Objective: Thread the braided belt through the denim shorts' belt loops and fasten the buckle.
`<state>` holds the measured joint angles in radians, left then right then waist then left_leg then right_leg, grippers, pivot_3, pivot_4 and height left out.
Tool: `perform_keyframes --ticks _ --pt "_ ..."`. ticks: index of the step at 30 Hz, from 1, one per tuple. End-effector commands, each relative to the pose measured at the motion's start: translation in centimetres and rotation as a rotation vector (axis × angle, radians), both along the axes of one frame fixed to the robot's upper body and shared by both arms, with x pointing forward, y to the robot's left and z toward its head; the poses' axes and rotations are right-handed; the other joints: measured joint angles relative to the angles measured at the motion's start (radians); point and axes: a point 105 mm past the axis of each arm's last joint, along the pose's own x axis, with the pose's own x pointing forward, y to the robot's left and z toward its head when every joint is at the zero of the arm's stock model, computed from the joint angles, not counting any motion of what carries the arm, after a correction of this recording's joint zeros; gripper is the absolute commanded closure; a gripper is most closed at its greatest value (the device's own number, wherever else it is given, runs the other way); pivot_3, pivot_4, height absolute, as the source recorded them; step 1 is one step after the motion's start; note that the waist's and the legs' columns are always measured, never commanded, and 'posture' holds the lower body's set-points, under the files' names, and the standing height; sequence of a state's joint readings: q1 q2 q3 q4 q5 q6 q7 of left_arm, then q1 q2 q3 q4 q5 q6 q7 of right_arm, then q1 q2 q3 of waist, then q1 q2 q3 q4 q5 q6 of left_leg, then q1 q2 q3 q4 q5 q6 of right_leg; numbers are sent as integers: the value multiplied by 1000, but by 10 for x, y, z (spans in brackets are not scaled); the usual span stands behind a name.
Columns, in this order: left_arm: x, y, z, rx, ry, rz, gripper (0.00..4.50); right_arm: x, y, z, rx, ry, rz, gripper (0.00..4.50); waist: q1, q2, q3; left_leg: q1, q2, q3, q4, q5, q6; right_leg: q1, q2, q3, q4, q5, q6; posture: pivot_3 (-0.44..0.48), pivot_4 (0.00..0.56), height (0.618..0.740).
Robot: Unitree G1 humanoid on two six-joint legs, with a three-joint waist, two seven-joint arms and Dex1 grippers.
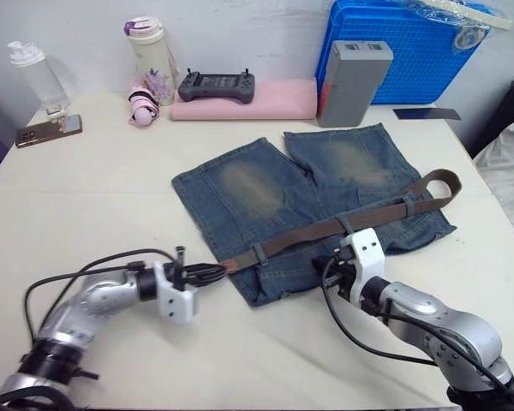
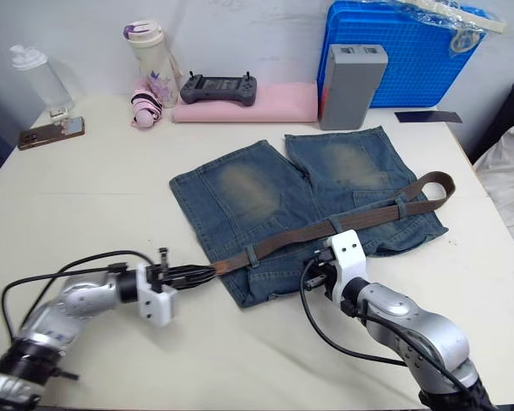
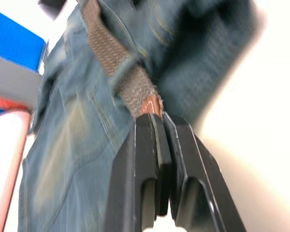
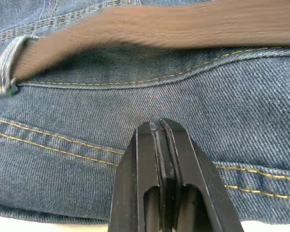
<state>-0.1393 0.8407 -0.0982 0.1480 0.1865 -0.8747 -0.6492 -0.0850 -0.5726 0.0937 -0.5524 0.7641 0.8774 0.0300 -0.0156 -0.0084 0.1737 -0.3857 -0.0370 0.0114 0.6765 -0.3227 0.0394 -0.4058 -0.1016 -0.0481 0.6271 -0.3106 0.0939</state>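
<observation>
Threading stage, belt partly run along the waistband. The denim shorts point(image 1: 313, 201) lie flat on the table point(image 1: 94, 197), waistband toward the robot, with the braided belt point(image 1: 325, 229) laid along it and passing under at least two belt loops point(image 1: 260, 254), one just ahead of the left gripper's tips and another near the far end. The left gripper point(image 3: 160, 123) is clamped on the belt's tip, a reddish-brown end piece showing directly beyond its closed fingers point(image 3: 150, 145) at the edge of the shorts. The right gripper point(image 4: 160, 126) has its fingers pressed together with nothing seen between them; its tips rest on the denim just short of the belt, which crosses directly ahead of them. Away to the right gripper's outer side, the belt curls into a loop past the edge of the shorts; the buckle cannot be made out there. Judged from this layout, the step in hand is drawing the strap through the loops. The next move probably calls for a steady pull along the waistband by the left gripper while the right pins the fabric so it does not bunch.
</observation>
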Motion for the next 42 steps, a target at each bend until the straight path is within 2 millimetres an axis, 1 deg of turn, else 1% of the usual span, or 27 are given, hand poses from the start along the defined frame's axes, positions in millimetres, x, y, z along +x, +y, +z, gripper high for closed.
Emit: perform_keyframes --ticks 1,2,3,5,6,7,8,11,14,16,18,20,22,23,24,26,30,31,34,35,36,37,38,39,40,41,42 --pt "-6 50 13 41 -39 92 4500 -2 -6 -22 -53 80 -27 4467 -4 -1 0 0 0 0 0 0 0 0 0 0 0 0 0 0 150 725" --pt "-11 66 13 71 -31 112 4500 -2 -5 -23 -52 81 -23 4467 -8 -1 -1 1 0 0 -1 0 1 0 0 0 0 0 -1 0 150 725" --pt "-14 75 14 90 -27 122 4500 -2 -5 -23 -52 82 -21 4467 -10 -1 -1 1 1 0 -2 -1 1 0 0 0 0 0 -2 0 150 725" --pt "-23 113 14 168 7 196 4500 -3 -2 -23 -48 85 -12 4467 -11 -2 -1 2 0 0 -4 -1 2 0 -1 0 0 -1 -2 0 150 725" --pt "-27 128 14 210 24 224 4500 -3 0 -24 -47 88 -8 4467 -13 -3 -2 2 0 0 -6 -1 2 0 -1 -1 0 -1 -2 0 150 725" --pt "-32 140 14 244 41 243 4500 -3 0 -24 -46 90 -5 4467 -13 -4 -3 3 0 0 -7 -1 2 0 -1 -1 -1 -1 -3 0 150 725" --pt "-35 148 14 256 55 259 4500 -4 1 -25 -45 92 -1 4467 -13 -5 -3 4 0 0 -9 -1 2 0 -1 -1 -1 -1 -3 0 150 725" --pt "-39 161 14 262 66 292 4500 -4 3 -26 -42 98 12 4467 -13 -5 -3 9 0 0 -12 -1 3 5 -1 -1 -2 -2 -4 0 150 725" --pt "-44 171 9 287 90 321 4500 -3 4 -25 -41 96 18 4467 -13 -6 -4 15 1 0 -13 -3 4 12 -1 -1 -5 -2 -5 0 150 725" --pt "-46 172 7 289 94 321 4500 -1 5 -25 -43 95 23 4467 -14 -7 -4 15 1 0 -14 -4 4 12 -1 -1 -5 -2 -5 0 150 725" --pt "-45 168 6 279 89 306 4500 -1 5 -25 -42 95 26 4467 -15 -8 -5 16 2 0 -14 -4 3 12 -1 -2 -4 -2 -6 0 150 725" --pt "-44 161 6 262 77 286 4500 -1 6 -24 -42 96 29 4467 -15 -8 -5 16 2 0 -14 -4 3 12 -1 -2 -4 -2 -6 0 150 725" --pt "-38 151 14 193 47 277 3729 -1 6 -25 -44 99 30 4500 -14 -8 -5 16 2 0 -14 -4 3 12 -1 -2 -4 -2 -6 0 150 725" --pt "-36 145 18 156 40 269 3443 -1 5 -25 -48 103 30 4500 -15 -7 -4 16 2 0 -14 -4 3 12 -1 -2 -4 -2 -6 0 150 725" --pt "-35 140 22 139 37 257 2908 -1 5 -26 -53 106 32 4500 -15 -8 -5 15 2 0 -14 -4 3 12 -1 -2 -4 -2 -6 0 150 725" --pt "-30 131 30 115 16 236 2030 -2 5 -25 -47 114 39 4500 -15 -9 -5 15 2 0 -14 -4 3 12 -1 -2 -5 -3 -6 0 150 725" --pt "-23 112 48 62 10 208 337 -1 6 -24 -47 122 43 4500 -16 -8 -5 16 2 0 -14 -4 3 12 -1 -2 -5 -3 -6 0 150 725" --pt "-22 103 52 43 23 187 9 -1 6 -24 -45 123 43 4500 -16 -8 -5 15 2 0 -14 -4 3 12 -1 -2 -5 -3 -7 0 150 725" --pt "-23 70 61 -70 127 143 9 1 5 -23 -41 116 33 4500 -18 -8 -5 15 2 0 -14 -4 2 12 0 -2 -5 -3 -7 0 150 725" --pt "-26 48 60 -141 220 115 0 2 5 -18 -29 101 26 4178 -17 -8 -4 15 2 0 -14 -4 2 12 0 -2 -5 -3 -7 0 150 725" --pt "-30 33 60 -186 295 95 0 3 4 -15 -20 91 20 3834 -16 -7 -4 16 2 0 -14 -4 2 13 -1 -2 -5 -3 -7 0 150 725" --pt "-33 23 60 -209 343 85 0 4 4 -13 -15 85 17 3602 -15 -7 -4 16 2 0 -14 -4 2 13 -1 -2 -6 -3 -7 0 150 725" --pt "-37 9 59 -242 410 64 0 4 4 -8 -6 71 22 3119 -15 -6 -4 15 2 0 -14 -4 2 13 -1 -1 -6 -3 -7 0 150 725" --pt "-39 1 59 -259 451 54 0 4 5 -6 -1 63 26 2649 -15 -7 -4 16 2 0 -14 -4 2 13 -1 -1 -6 -3 -7 0 150 725" --pt "-42 -18 57 -295 511 11 0 2 6 4 27 46 45 2174 -13 -3 -2 15 2 0 -14 -4 2 13 -1 -1 -6 -3 -7 0 150 725" --pt "-43 -35 56 -330 557 -32 0 0 7 16 53 23 66 1603 -11 2 1 16 2 0 -14 -4 2 14 0 -2 -6 -3 -7 0 150 725" --pt "-43 -46 57 -349 582 -59 0 -1 7 23 68 10 80 1251 -9 5 3 15 1 0 -13 -4 2 13 -1 -1 -6 -3 -7 0 150 725"
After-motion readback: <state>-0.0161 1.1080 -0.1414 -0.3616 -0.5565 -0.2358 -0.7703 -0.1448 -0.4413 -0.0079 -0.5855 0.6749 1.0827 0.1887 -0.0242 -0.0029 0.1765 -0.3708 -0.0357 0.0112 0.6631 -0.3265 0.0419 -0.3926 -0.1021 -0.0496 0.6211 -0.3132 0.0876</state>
